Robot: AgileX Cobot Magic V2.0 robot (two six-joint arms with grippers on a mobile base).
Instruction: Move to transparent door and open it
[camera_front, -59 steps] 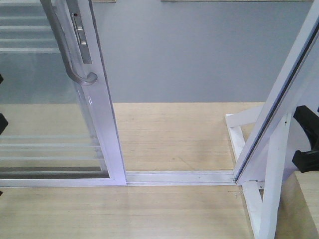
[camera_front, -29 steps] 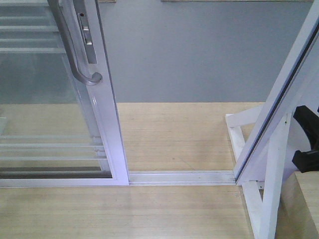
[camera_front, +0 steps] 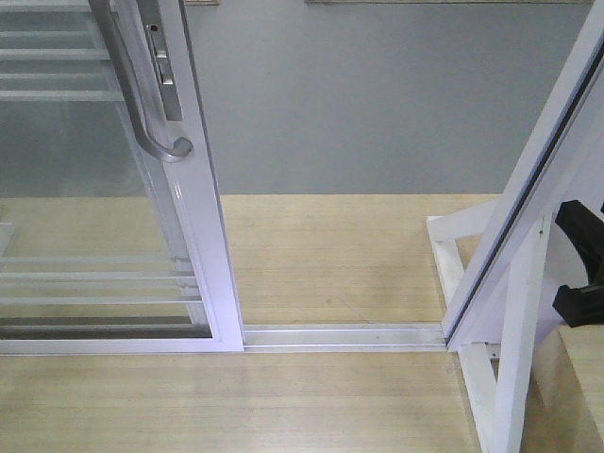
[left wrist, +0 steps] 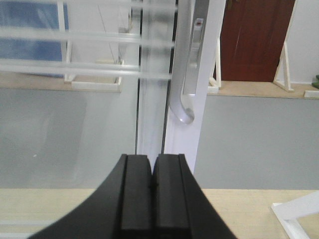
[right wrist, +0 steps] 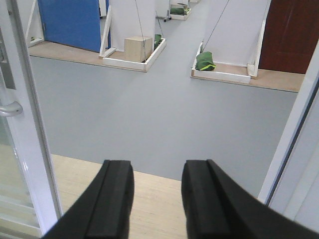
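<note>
The transparent door (camera_front: pixel 203 236) stands at the left in the front view, a glass panel in a white frame with thin horizontal bars and a curved grey pull handle (camera_front: pixel 151 123). A gap lies between its edge and the right frame post. In the left wrist view my left gripper (left wrist: pixel 151 164) is shut and empty, pointing at the door frame (left wrist: pixel 209 74) just below the handle (left wrist: pixel 183 74), apart from it. In the right wrist view my right gripper (right wrist: pixel 157 172) is open and empty, facing the gap, with the door's edge (right wrist: pixel 30 149) at its left.
A bare white frame post (camera_front: pixel 538 208) with a support brace (camera_front: pixel 514 377) leans at the right, and a white floor track (camera_front: pixel 340 335) joins it to the door. A black part (camera_front: pixel 585 264) shows at the right edge. Beyond lie grey floor, white partitions and a box (right wrist: pixel 138 49).
The door's edge and handle have shifted slightly to the right. Dark parts at the front view's left edge are gone. The post has not moved.
</note>
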